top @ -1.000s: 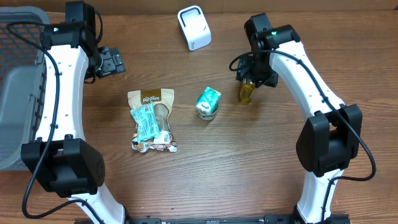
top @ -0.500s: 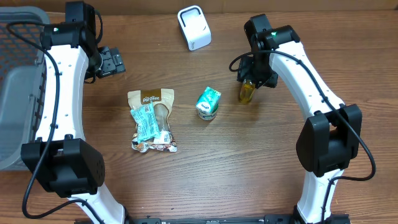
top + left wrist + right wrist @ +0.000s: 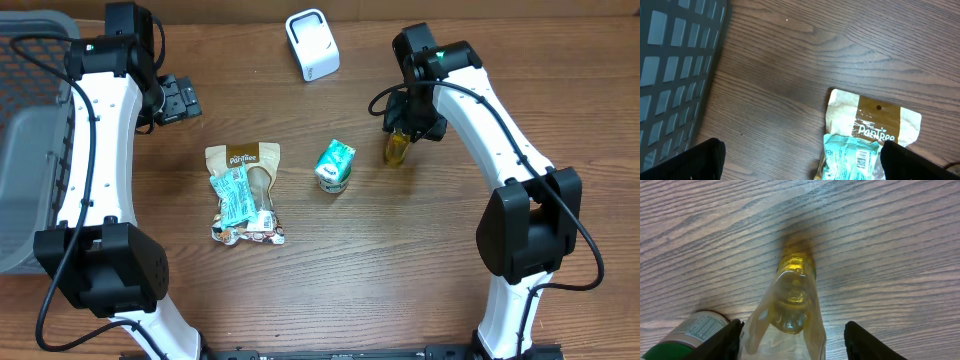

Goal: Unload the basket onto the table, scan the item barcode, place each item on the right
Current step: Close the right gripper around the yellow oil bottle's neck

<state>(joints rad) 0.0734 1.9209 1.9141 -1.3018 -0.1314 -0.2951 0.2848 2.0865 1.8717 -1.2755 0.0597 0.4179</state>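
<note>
The right fingers [image 3: 865,342] stand apart, one on each side of the yellow bottle [image 3: 792,305], and are not clamped on it. The bottle sits closer to the finger at 9 o'clock in the wrist view, with a clear gap toward the one at 3 o'clock. The left fingers [image 3: 695,162] are spread wide with nothing between them, hovering over bare tabletop [image 3: 790,65] beside the basket [image 3: 675,60].

Seen from overhead, the bottle [image 3: 397,148] appears to stand upright. The can [image 3: 335,165] is near it at about 9 o'clock, and the scanner [image 3: 312,44] is well apart at about 11 o'clock.

Risks, as I judge them:
- The off-centre bottle may be shoved or tipped by the nearer finger when the fingers come together.
- Its clear, glossy surface could slip in the grip during a lift.
- The nearer finger could nudge the can [image 3: 690,335], which lies just beyond it.
- No barcode is visible on the bottle, so it may end up facing away from the scanner.

Count:
- one bottle
- one can
- one scanner
- one snack pouch [image 3: 245,158]
- two teal packets [image 3: 232,195], one lying on the pouch and one on the can
- one basket
- two arms
</note>
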